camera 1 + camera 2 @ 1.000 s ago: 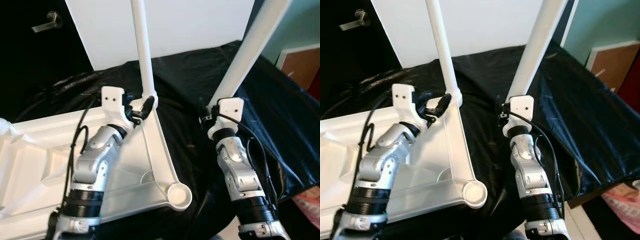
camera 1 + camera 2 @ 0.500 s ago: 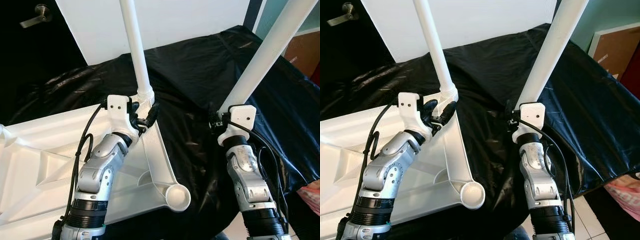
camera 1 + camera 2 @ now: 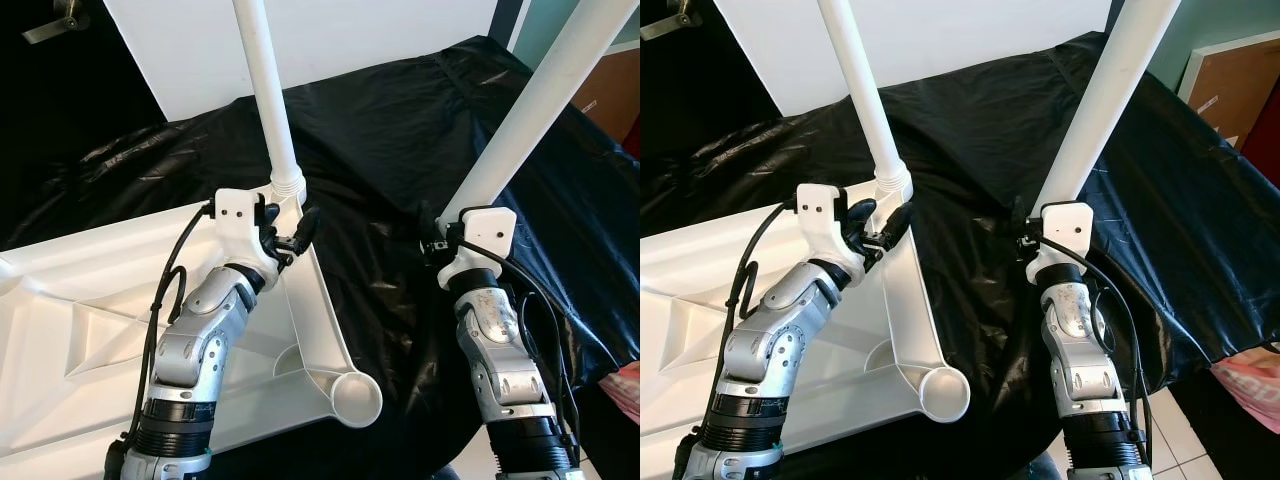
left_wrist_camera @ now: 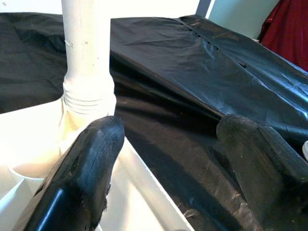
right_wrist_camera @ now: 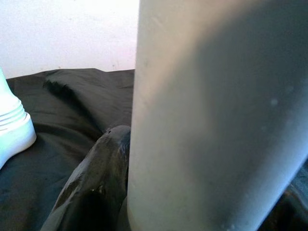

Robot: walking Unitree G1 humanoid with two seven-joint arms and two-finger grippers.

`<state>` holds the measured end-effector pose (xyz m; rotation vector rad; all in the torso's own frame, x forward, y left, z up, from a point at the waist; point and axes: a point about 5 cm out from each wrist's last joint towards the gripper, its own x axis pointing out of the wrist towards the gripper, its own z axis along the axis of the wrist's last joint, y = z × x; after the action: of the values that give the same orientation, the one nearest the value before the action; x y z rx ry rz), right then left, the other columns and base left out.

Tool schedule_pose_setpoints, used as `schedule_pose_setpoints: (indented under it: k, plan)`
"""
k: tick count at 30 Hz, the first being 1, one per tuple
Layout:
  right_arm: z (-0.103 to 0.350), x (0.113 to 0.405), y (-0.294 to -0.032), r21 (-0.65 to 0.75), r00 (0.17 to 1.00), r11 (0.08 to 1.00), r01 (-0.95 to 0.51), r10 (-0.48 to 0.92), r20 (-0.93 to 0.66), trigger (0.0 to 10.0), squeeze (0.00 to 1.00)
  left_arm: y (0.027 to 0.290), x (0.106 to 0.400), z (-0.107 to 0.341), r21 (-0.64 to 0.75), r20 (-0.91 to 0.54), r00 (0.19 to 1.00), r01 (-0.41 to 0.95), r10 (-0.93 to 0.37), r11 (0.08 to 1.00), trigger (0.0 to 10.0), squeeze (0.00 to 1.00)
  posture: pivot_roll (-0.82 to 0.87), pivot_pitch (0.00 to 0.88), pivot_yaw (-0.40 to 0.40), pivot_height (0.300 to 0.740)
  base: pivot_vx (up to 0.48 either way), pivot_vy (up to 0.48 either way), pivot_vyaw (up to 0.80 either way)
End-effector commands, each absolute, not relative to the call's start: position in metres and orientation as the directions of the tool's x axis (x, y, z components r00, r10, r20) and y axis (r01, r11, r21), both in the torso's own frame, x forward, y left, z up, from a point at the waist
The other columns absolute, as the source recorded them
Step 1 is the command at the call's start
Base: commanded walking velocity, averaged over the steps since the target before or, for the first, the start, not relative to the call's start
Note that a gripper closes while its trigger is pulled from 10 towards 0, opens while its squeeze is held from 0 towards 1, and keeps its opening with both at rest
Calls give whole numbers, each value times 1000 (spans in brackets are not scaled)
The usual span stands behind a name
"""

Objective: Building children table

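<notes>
Tabletop (image 3: 60,330) lies upside down on the black-draped surface (image 3: 400,130), one leg (image 3: 265,90) screwed upright into its far corner socket. Left claw (image 3: 290,228), spread, has backed slightly off that leg, suggesting it is seated. Right claw (image 3: 1025,228) still pinches a second leg (image 3: 1110,100), destined for the near socket (image 3: 352,397). No writing is legible.

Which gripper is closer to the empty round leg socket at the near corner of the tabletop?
Left. The left gripper is over the tabletop by the mounted leg, nearer the socket; the right gripper holds a loose leg over black sheeting.
</notes>
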<state>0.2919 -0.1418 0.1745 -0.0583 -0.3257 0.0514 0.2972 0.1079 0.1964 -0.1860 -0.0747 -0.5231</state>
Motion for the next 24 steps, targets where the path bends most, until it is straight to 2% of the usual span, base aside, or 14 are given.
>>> schedule_pose_setpoints:
  k: [1,24]
  plan:
    - [176,290,-141,-70,944,996,-49,69,322,10000,0,112,297,194,-165,92,889,458,-448,874,10000,0,-98,181,82,740,0,0,0]
    - [176,291,-140,-68,945,997,-48,67,322,10000,0,110,298,197,-177,84,884,468,-461,866,10000,0,-94,174,84,740,0,0,0]
